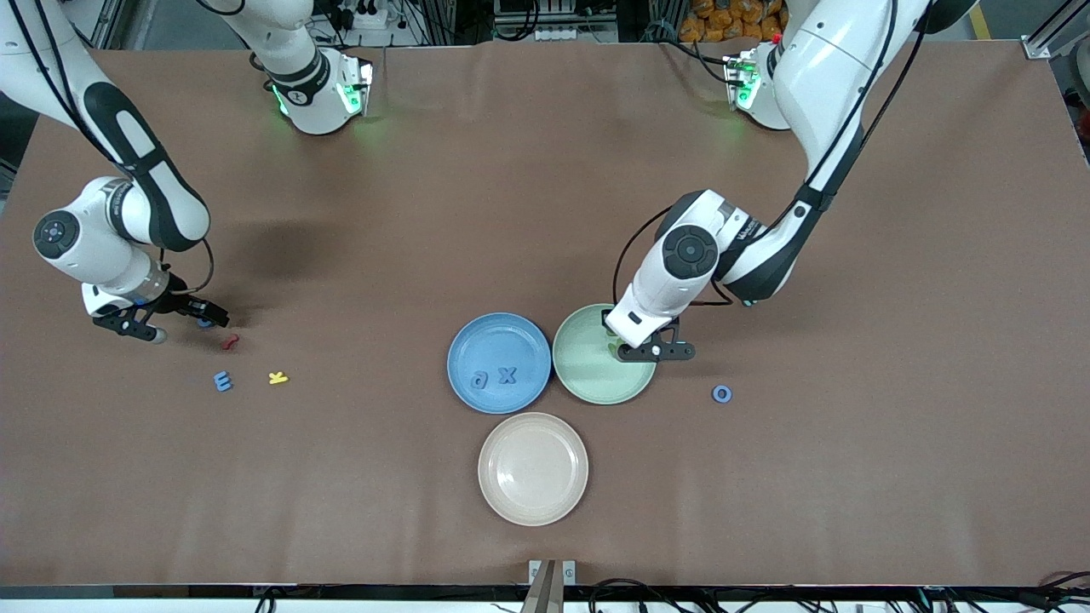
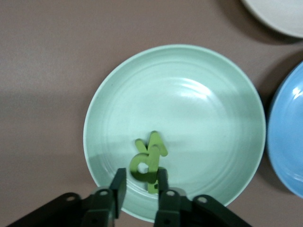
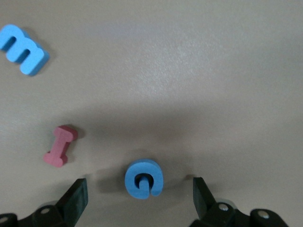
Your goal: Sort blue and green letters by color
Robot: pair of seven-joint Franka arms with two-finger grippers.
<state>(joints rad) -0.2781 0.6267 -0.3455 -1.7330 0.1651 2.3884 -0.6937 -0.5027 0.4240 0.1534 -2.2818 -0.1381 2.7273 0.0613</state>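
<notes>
**A:** Where's the left gripper (image 1: 649, 347) right now?

**B:** Over the green plate (image 1: 588, 375), at the rim toward the left arm's end of the table. In the left wrist view its two fingers (image 2: 118, 185) stand close together with a green letter (image 2: 147, 163) between the tips. Whether they are pinching it or just letting go I cannot tell; the letter looks to be on or just above the plate floor, near the rim under the gripper.

**A:** And the right gripper (image 1: 174, 325)?

**B:** Low over the table at the right arm's end, fingers spread wide, nothing held. A blue G-shaped letter (image 3: 143, 178) lies flat on the table between the two fingertips, with a gap on each side.

**A:** What else sits near it?

**B:** A red letter (image 3: 60, 146) just beside the G, outside one finger. A blue m (image 1: 223, 380) and a yellow K (image 1: 278, 378) lie nearer the front camera than the gripper, apart from each other.

**A:** The other plates?

**B:** The blue plate (image 1: 477, 336) touches the green one and holds two blue letters (image 1: 494, 377). The beige plate (image 1: 533, 502) sits nearer the camera, just beside both. A blue O (image 1: 721, 393) lies alone on the table near the left gripper, off the green plate.

**A:** Room to move?

**B:** Bare brown table (image 1: 851, 443) spreads around both grippers; the table edges are well away from them.
</notes>
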